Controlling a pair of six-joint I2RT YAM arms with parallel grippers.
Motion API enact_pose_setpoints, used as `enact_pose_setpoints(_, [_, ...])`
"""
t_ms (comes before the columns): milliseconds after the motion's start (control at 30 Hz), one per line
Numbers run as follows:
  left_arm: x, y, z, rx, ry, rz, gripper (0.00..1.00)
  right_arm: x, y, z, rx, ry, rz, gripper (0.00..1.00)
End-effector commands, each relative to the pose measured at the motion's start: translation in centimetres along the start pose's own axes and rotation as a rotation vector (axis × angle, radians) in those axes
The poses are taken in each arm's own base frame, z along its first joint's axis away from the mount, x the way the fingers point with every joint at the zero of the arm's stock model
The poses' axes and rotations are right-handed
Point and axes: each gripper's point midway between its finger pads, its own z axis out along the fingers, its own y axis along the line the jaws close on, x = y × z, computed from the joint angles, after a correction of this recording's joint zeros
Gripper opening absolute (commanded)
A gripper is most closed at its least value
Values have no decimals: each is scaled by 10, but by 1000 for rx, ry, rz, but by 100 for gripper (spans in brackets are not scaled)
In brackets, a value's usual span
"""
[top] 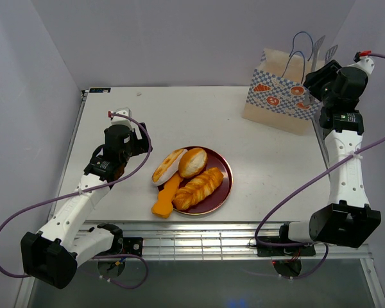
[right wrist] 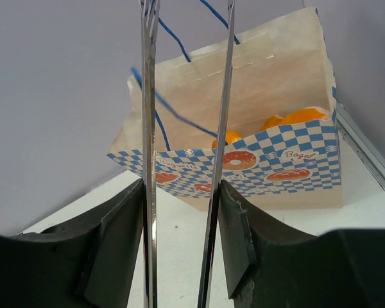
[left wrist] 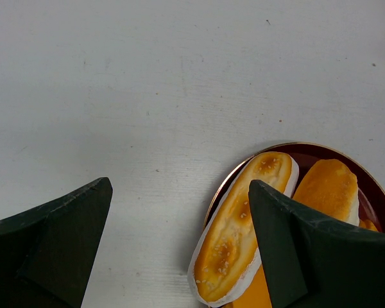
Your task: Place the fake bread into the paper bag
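In the left wrist view the dark red round plate (left wrist: 289, 147) is cut off by the right finger and the frame edge. The oval roll in its white paper wrap (left wrist: 237, 231), part of the round golden bun (left wrist: 327, 189) and an edge of a flat orange wedge show there. From above, four pieces of fake bread (top: 192, 162) lie on that plate: the roll on its left side, the bun beside it, a braided golden loaf (top: 197, 188) on its near half, and a flat orange wedge (top: 165, 202) overhanging its near-left rim onto the white table (top: 115, 102). The left gripper (left wrist: 179, 186) hangs just left of the plate on a low, bent arm, jaws spread wide and holding nothing. Beyond the plate to its far right stands the cream paper bag with the blue checkered band (right wrist: 269, 109). Orange pieces (right wrist: 295, 117) sit inside it, mostly hidden behind its front wall, so I cannot tell which breads they are. The right arm rises upright beside the bag. The right gripper (right wrist: 181, 186) is clamped on thin shiny metal tongs (right wrist: 149, 128), whose tips run out of the wrist view, their blades slightly apart with nothing between them
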Motion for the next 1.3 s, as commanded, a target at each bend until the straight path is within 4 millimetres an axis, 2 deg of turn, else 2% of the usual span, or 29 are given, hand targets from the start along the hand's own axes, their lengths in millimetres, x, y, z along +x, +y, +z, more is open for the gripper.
enact_pose_setpoints(0, [-17,-8,-6,28,-35,-15,98,-41,28,-17,-90,-98,-3,52])
enact_pose_setpoints(167, [-18,-7,-6,22,-42,-15,98,-54,36,-36,-126,-135,-65,52])
enact_pose_setpoints(233, [-18,-6,-7,18,-43,-15,98,-62,41,-52,-144,-169,-69,52])
enact_pose_setpoints(333, [-20,-6,-7,18,-48,-15,98,-59,53,-71,-216,-152,-76,52])
enact_pose_setpoints(433, [-21,-6,-9,18,-54,-15,98,-40,73,-87,-349,-83,-72,50])
enact_pose_setpoints(467, [-22,-5,-9,14,-57,-16,98,-29,85,-94,-432,-45,-70,50])
enact_pose_setpoints(700, [-25,0,-12,-11,-74,-18,98,62,110,-124,-621,192,-123,50])
enact_pose_setpoints(733, [-26,0,-12,-10,-76,-18,98,78,125,-136,-685,224,-143,50])
enact_pose_setpoints(833, [-25,1,-11,-13,-73,-14,98,109,141,-164,-827,280,-241,51])
enact_pose_setpoints(867, [-25,2,-10,-23,-72,-13,98,124,152,-183,-915,323,-262,52])
enact_pose_setpoints(900, [-24,3,-10,-25,-71,-13,98,129,154,-195,-960,333,-275,52])
enact_pose_setpoints(933, [-25,3,-10,-27,-73,-12,98,149,154,-206,-1007,373,-293,52])
enact_pose_setpoints(1000, [-24,5,-10,-36,-73,-10,98,162,153,-227,-1081,398,-306,53])
enact_pose_setpoints(1033, [-25,5,-10,-38,-77,-11,98,182,150,-238,-1118,447,-322,53])
enact_pose_setpoints(1133, [-26,8,-11,-52,-81,-11,98,207,146,-265,-1184,505,-349,52])
enact_pose_setpoints(1167, [-26,8,-11,-55,-82,-11,98,224,139,-268,-1186,543,-367,52])
enact_pose_setpoints(1233, [-27,10,-11,-65,-87,-9,98,242,137,-286,-1223,586,-402,52])
enact_pose_setpoints(1267, [-27,11,-10,-68,-87,-9,98,255,130,-287,-1197,612,-427,52])
